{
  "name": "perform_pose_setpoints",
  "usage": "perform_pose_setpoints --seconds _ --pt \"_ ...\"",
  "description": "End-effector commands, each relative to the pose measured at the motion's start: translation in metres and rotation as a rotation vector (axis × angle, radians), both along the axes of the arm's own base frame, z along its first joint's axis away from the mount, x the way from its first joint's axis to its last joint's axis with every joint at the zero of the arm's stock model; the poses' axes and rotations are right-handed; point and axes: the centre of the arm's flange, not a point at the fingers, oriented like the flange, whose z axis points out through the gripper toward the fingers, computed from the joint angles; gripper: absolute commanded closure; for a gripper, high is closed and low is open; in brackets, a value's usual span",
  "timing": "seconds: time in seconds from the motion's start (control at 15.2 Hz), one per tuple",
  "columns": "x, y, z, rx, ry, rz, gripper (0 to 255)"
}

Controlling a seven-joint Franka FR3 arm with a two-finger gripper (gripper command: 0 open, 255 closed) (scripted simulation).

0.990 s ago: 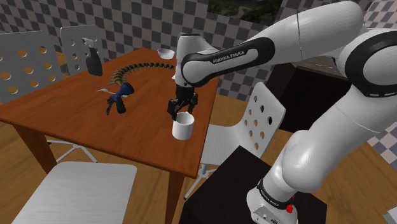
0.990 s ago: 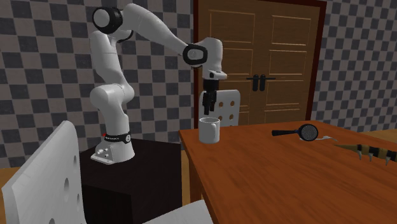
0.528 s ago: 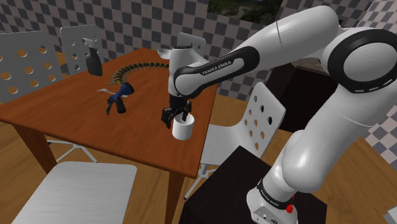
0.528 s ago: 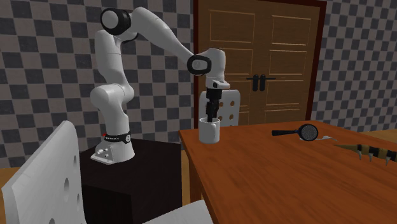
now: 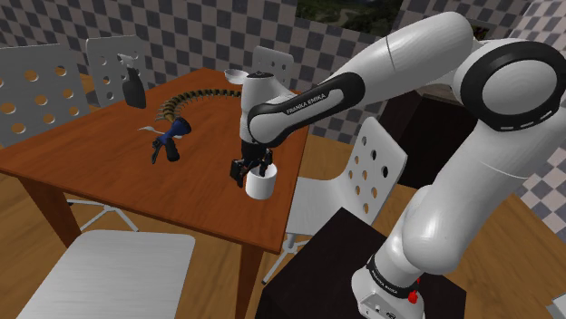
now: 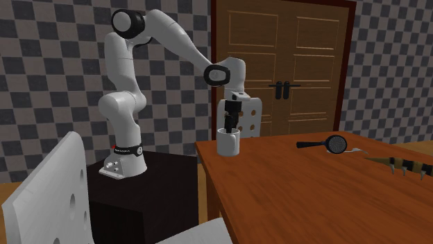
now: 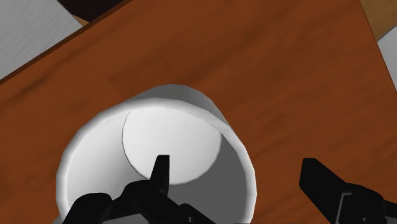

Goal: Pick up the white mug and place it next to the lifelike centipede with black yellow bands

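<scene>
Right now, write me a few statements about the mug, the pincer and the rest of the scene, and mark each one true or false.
1. The mug stands upright on the table. True.
2. The pincer is shut on the mug's handle. False: it is open, one finger inside the mug, the other outside its wall.
3. The centipede lies against the mug. False: it lies well apart, across the table.
4. The door behind the table is shut. True.

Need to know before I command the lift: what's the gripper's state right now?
Gripper: open, one finger inside the white mug, one outside its wall, not clasping it.
</scene>
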Motion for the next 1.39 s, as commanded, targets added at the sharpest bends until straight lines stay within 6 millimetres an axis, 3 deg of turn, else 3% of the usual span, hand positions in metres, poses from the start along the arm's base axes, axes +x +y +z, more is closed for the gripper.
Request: perform_pose_setpoints --seconds 0.0,0.07,0.13,0.73,1.32 --pt "0.000 0.000 0.000 0.000 0.000 0.000 0" --pt "0.000 0.000 0.000 0.000 0.000 0.000 0" --pt "0.000 0.000 0.000 0.000 0.000 0.000 255" --pt "0.000 0.000 0.000 0.000 0.000 0.000 255" --pt "0.000 0.000 0.047 0.000 0.000 0.000 255"
